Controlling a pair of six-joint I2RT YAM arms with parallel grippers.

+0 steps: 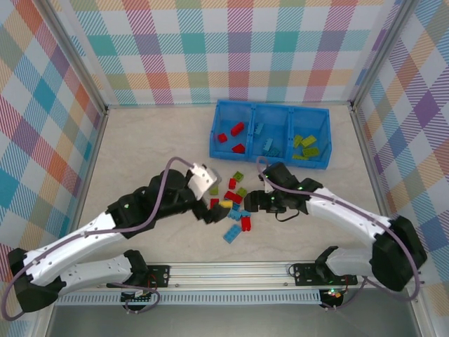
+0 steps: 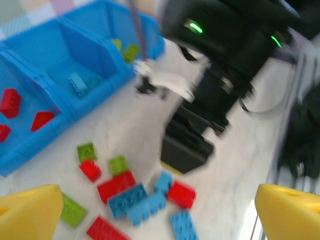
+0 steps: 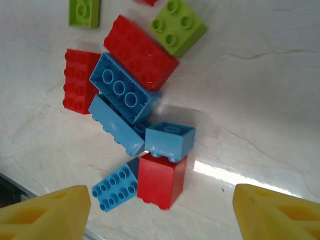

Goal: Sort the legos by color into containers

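High over mid-table, the left gripper [image 1: 208, 213] hangs released, its yellow fingers [image 2: 30, 210] spread wide above the loose legos [image 1: 233, 203]. Opposite, the right gripper [image 3: 160, 212] gapes too, red and blue legos lying unpinched beneath. Bare table [image 1: 140, 154] opens leftward; the blue bin [image 1: 212, 140], holding sorted legos, stands well beyond the pile. Both wrist views crop the yellow fingers, and the left one is blurred, the right arm [image 2: 225, 50] blocking its far side.

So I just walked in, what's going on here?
Two arms are sorting lego bricks by colour into a blue three-part bin. It holds red bricks on the left, blue bricks in the middle, green bricks on the right. A mixed pile lies on the table, and the left claw and right claw hover open above it, empty.
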